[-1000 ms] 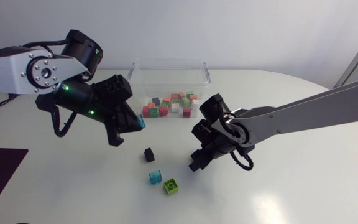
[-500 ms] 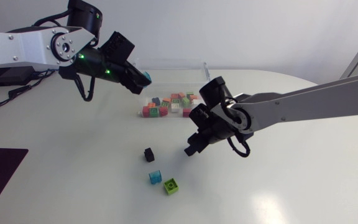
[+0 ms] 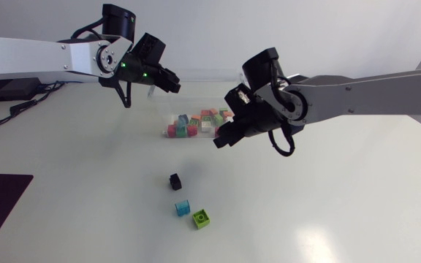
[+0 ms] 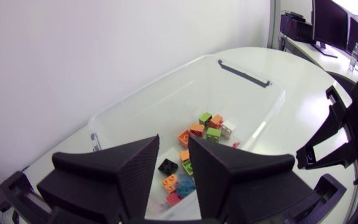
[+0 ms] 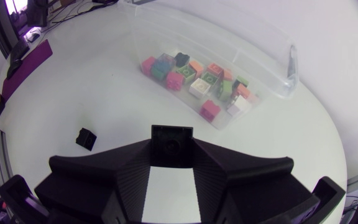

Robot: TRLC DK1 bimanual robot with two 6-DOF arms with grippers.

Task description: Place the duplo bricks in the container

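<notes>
The right pincer hides the sides of its clamped black brick.

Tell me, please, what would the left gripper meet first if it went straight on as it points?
Probably the black brick among those in the clear container, though depth is unclear.

**Clear plastic, matt black, smooth white**

The container is showing as clear, glossy plastic, its walls catching the light. The bricks inside are looking like smooth, hard plastic. On the table, the blue brick is appearing translucent and the green brick opaque. The table top is showing smooth and white with a soft sheen. The left gripper and right gripper are showing matt black, finely ridged fingers. The left arm and right arm are looking like smooth silver-grey metal.
</notes>
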